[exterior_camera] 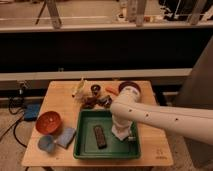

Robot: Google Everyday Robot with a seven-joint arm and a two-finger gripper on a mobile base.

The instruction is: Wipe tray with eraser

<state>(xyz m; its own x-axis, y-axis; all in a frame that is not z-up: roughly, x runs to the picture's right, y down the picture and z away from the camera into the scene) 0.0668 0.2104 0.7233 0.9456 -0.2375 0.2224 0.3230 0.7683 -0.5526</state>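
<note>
Camera view: the eraser (100, 136) lies lengthwise near the middle of the green tray (85, 132), apart from the pincer (123, 132). The pincer is low over the tray's right part, and I cannot tell whether it is clenched or released. The tray rests on the wooden counter (62, 95), with an orange bowl (48, 122) and a light blue pad (65, 136) beside it.

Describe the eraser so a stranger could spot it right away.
Find the wooden table, then the big green tray on it. The eraser is the small oblong block lying mid-tray, just left of the pincer. It is the only dark thing in the tray.
</note>
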